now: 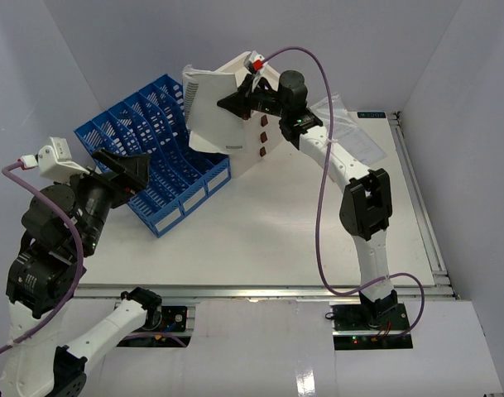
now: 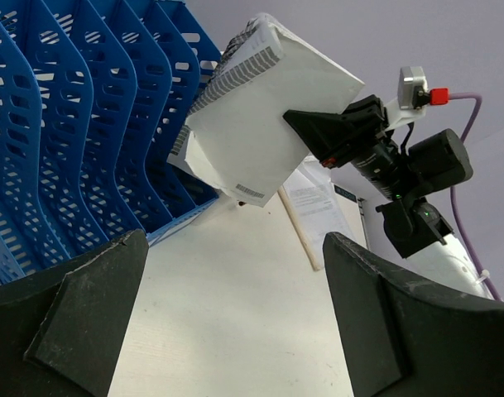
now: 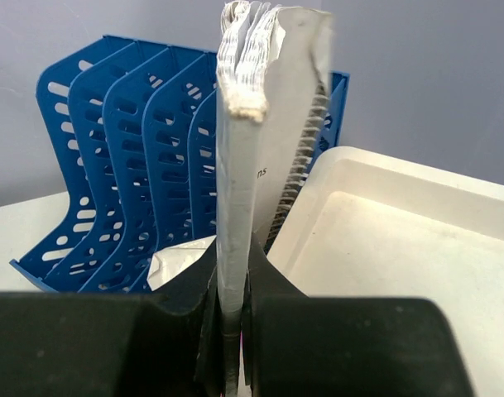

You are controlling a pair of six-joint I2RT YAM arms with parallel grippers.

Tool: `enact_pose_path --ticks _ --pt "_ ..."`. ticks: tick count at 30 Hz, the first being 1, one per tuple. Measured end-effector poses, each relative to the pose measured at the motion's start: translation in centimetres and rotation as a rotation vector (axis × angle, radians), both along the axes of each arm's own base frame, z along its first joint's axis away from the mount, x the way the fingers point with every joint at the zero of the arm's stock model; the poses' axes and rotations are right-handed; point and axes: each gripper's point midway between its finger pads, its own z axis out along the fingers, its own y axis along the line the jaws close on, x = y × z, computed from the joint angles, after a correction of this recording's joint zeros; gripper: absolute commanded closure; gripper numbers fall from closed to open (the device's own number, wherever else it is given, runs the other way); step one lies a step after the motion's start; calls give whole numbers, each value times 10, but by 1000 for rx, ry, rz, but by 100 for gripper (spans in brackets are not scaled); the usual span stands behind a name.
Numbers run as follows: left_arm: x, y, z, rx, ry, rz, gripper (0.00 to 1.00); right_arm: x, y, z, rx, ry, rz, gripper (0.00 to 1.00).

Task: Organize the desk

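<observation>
Spiral-bound notebook (image 1: pixel 208 112) has a barcode label (image 2: pixel 250 192) at the lower corner of its white cover. The bars are too small to read. In the right wrist view only the letters "ns" can be read on a page. The edge of the cover has grey stripes.

Blue slotted file rack (image 1: pixel 152 149) stands at the far left of the desk (image 1: pixel 260 231), the wide white tabletop under everything. A crumpled white sheet (image 3: pixel 177 260) hangs from the notebook by the rack; can't tell if it is in a slot. White drawer box (image 1: pixel 256 132) with red handles stands just right of the rack. A printed document in a clear sleeve (image 1: pixel 351 128) lies flat at the far right; its text is not legible.

Right gripper (image 1: pixel 231 103) is reached far out over the desk, clamped on the notebook's edge. It holds the notebook in the air above the rack's right end, beside the drawer box. Left gripper (image 1: pixel 136 169) is raised at the rack's near side, fingers (image 2: pixel 86 306) wide apart, holding nothing.
</observation>
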Motion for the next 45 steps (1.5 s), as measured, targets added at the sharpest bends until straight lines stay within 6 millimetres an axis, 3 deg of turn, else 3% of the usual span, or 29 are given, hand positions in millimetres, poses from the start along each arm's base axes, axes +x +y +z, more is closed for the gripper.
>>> enact_pose_path --ticks 6,11,14,22,26,32,40,45 --pt "0 0 0 -3 -2 0 2 -9 16 -19 -27 21 55 92" --pt "-3 1 -8 0 5 1 2 -23 13 -15 -53 -32 127 92" --pt "-6 3 -13 -1 6 0 2 -38 7 -3 -65 -76 179 92" --pt "-12 6 -16 -10 -8 0 2 -87 -10 58 -32 -227 302 92" --pt "-13 6 -16 -12 -8 -3 2 -94 -10 64 -21 -252 322 92" --pt "-12 4 -20 -13 1 -8 2 -71 6 42 -9 -220 327 92" --pt "-6 0 -35 -3 39 -11 2 -27 29 -22 -39 -105 238 92" --pt "-3 -2 -40 -4 48 -10 2 -10 32 -20 -38 -73 120 92"
